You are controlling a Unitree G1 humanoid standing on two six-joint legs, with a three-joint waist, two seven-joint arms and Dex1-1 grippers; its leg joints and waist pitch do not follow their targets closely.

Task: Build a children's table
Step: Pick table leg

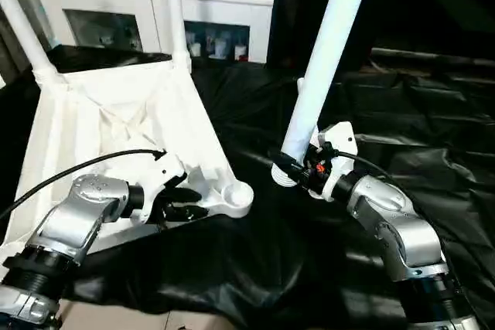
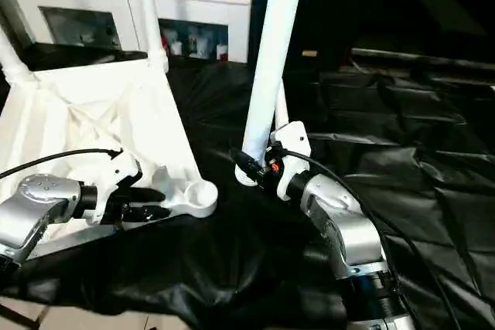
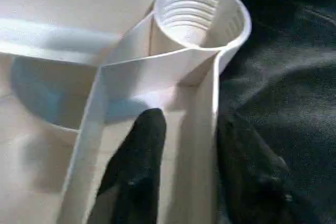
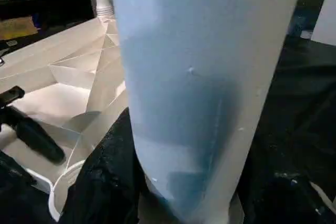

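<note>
The children's table top (image 1: 116, 125) lies upside down on the black cloth, with two white legs (image 1: 176, 13) standing in its far corners. Its near corner socket (image 1: 236, 192) is empty and shows its threads (image 3: 191, 9). My left gripper (image 1: 197, 202) straddles the rim wall (image 3: 202, 103) just behind that socket, one finger (image 3: 139, 166) inside and one outside; a gap remains on the inner side. My right gripper (image 1: 298, 169) is shut on the lower end of a third leg (image 1: 329, 52), which it holds nearly upright to the right of the socket.
A white glass-door cabinet (image 1: 155, 5) stands behind the work table. Crumpled black cloth (image 1: 402, 113) covers the table to the right. The table's front edge and a strip of floor (image 1: 116, 318) lie just below my left arm.
</note>
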